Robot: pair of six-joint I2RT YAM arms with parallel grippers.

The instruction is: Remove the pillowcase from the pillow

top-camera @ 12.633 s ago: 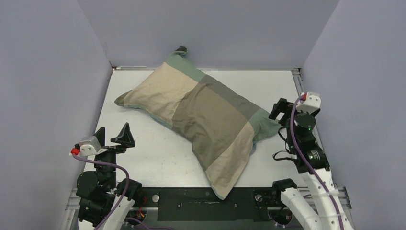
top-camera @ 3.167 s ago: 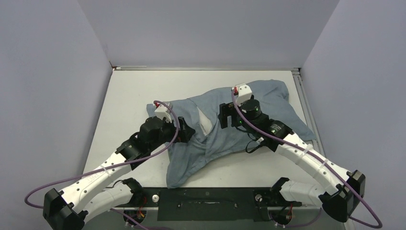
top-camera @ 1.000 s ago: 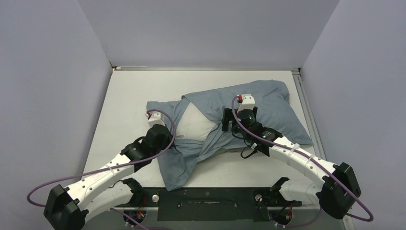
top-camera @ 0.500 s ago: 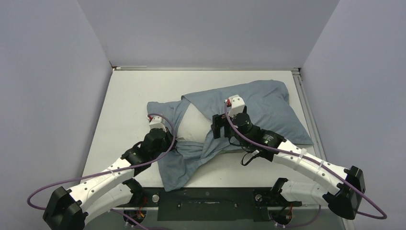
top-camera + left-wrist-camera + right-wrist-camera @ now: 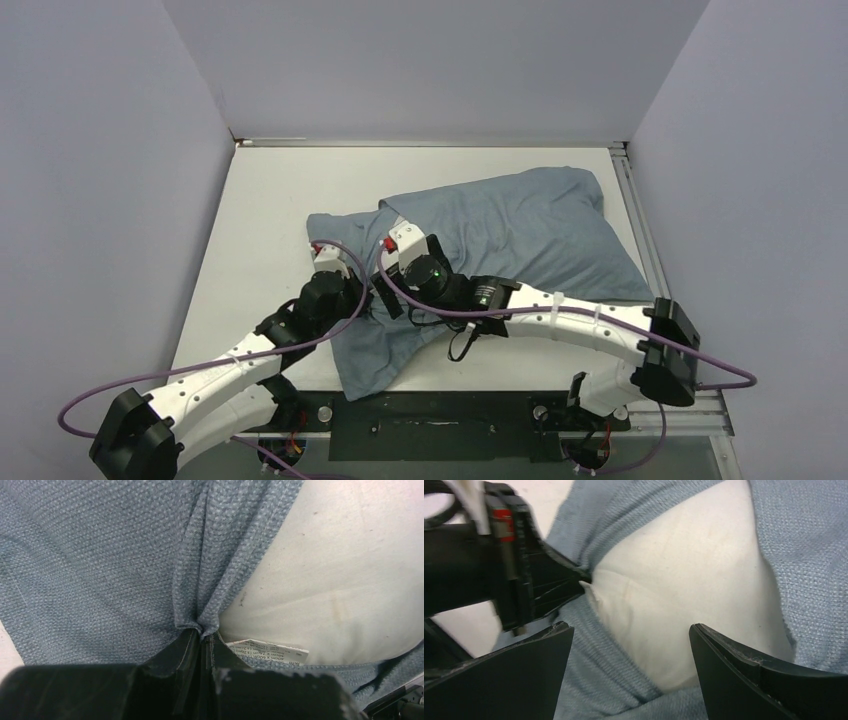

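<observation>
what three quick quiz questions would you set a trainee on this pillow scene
1. True or false: the left gripper is shut on a fold of the pillowcase.
2. Over the exposed white pillow, the right gripper is: A) open, B) shut empty, C) shut on cloth.
3. Fill in: a small white printed ____ lies at the pillow's edge beside the left gripper.
Key: 1 true; 2 A; 3 label.

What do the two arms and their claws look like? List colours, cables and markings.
The left arm and right arm have white links and black joints. A purple cable runs along each. Each wrist carries a white block with a red mark. The left claw and right claw are matte black with scuffed wedge fingers.
</observation>
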